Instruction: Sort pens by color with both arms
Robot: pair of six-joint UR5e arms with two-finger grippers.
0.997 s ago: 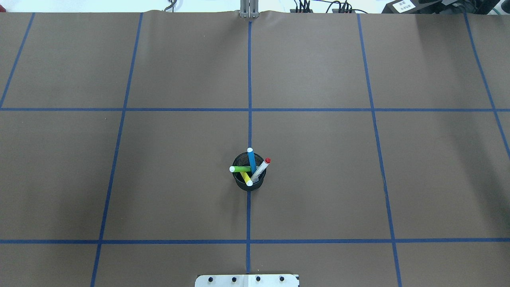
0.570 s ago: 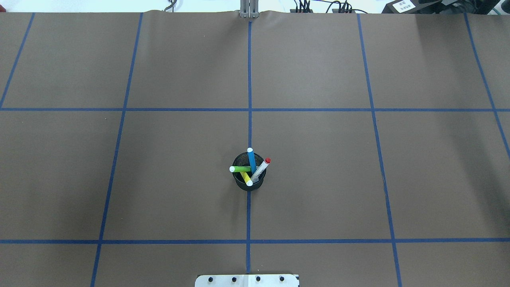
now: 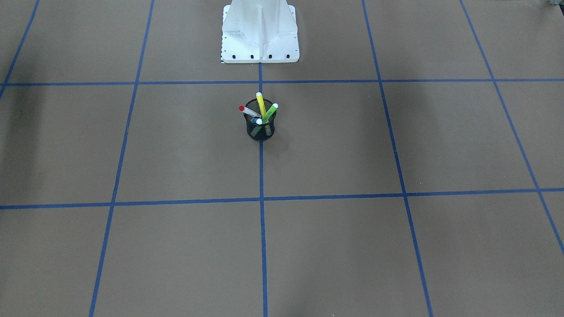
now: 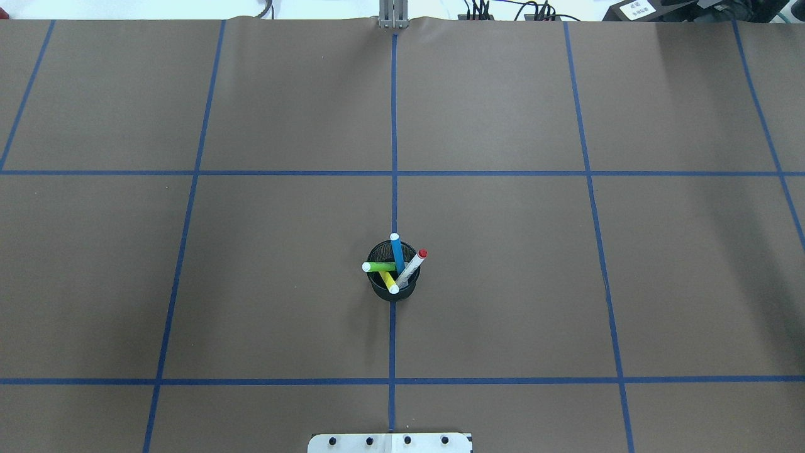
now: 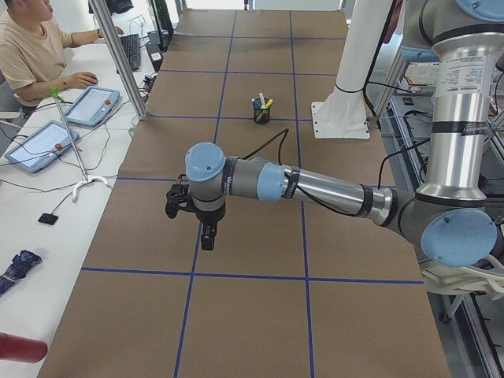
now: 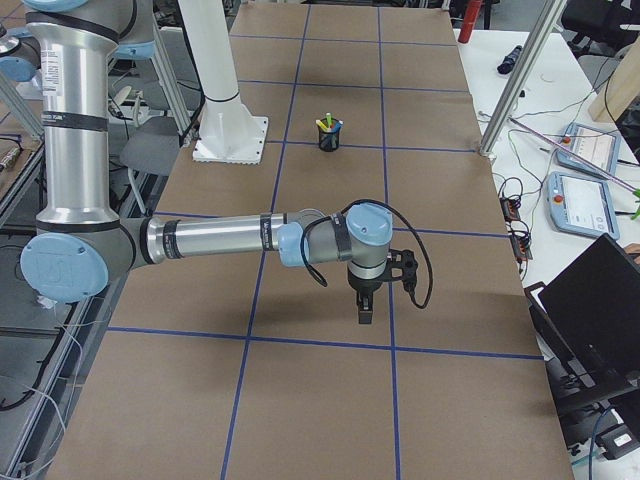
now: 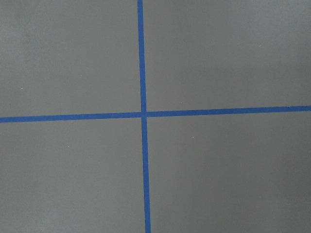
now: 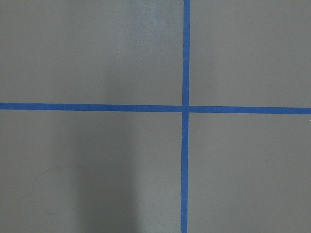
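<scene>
Well apart: left hand (image 5: 206, 240), right hand (image 6: 364, 312), pens (image 4: 397, 253).

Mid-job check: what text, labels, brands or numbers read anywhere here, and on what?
Nothing reads clearly.
White label on the black box at the table's far edge: too blurred.
Print on the white-barrelled, red-capped marker in the black wire-mesh cup: too small.
Lettering on the left arm's silver upright tube: blurred.

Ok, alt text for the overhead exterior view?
A black mesh cup near the centre of a brown table gridded with blue tape holds a blue pen, a green pen, a yellow pen and a red-capped white pen.
</scene>
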